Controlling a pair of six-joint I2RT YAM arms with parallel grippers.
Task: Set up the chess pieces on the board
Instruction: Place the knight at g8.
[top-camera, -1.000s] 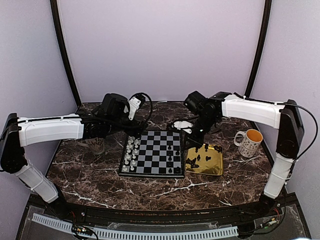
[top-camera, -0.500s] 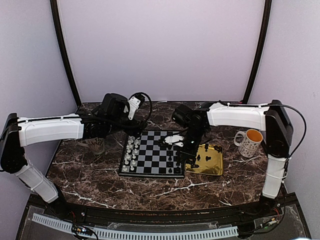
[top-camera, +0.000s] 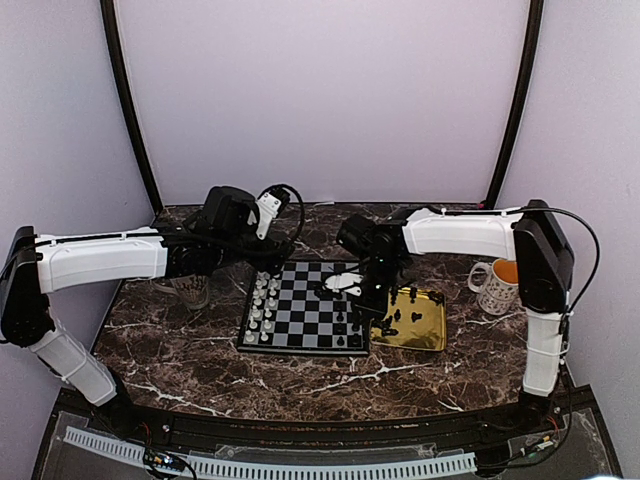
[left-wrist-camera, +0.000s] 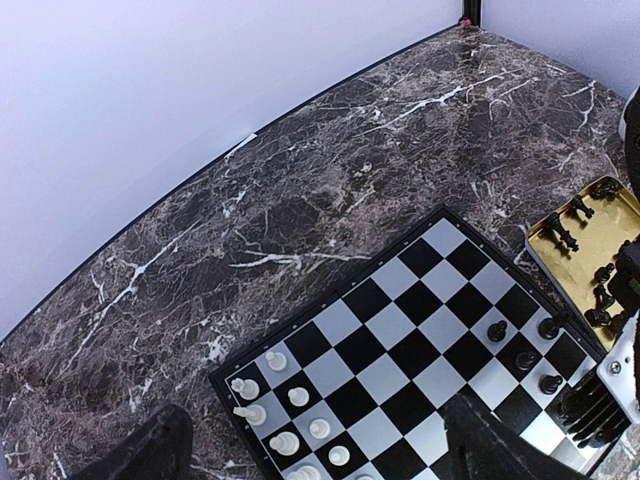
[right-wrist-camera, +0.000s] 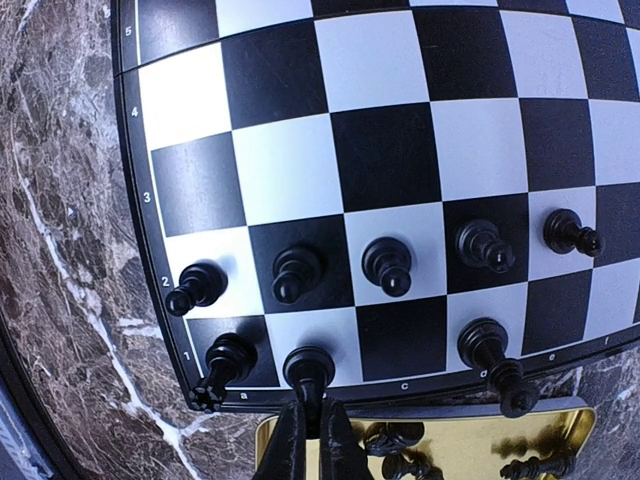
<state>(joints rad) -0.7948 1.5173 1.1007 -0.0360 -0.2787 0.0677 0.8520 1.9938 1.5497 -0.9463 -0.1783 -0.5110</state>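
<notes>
Gripping: right tool (right-wrist-camera: 306, 432) pinched shut on a black piece (right-wrist-camera: 308, 368) that stands on the board (right-wrist-camera: 390, 150), back row, second square from the corner, on the side next to the tray (right-wrist-camera: 440, 440). Other black pieces (right-wrist-camera: 388, 265) on that side's two rows, more in tray. White pieces (left-wrist-camera: 268, 405) on the opposite side. Open and empty: left tool (left-wrist-camera: 320, 455), above board. Board mid-bench (top-camera: 180, 350), tray just beside its right side, mug (top-camera: 497, 285) near right edge.

I'm seeing a robot lab booth: lilac backdrop (top-camera: 320, 90) curving round, white arms (top-camera: 100, 258) sitting bolted at marble-look table (top-camera: 200, 350).
</notes>
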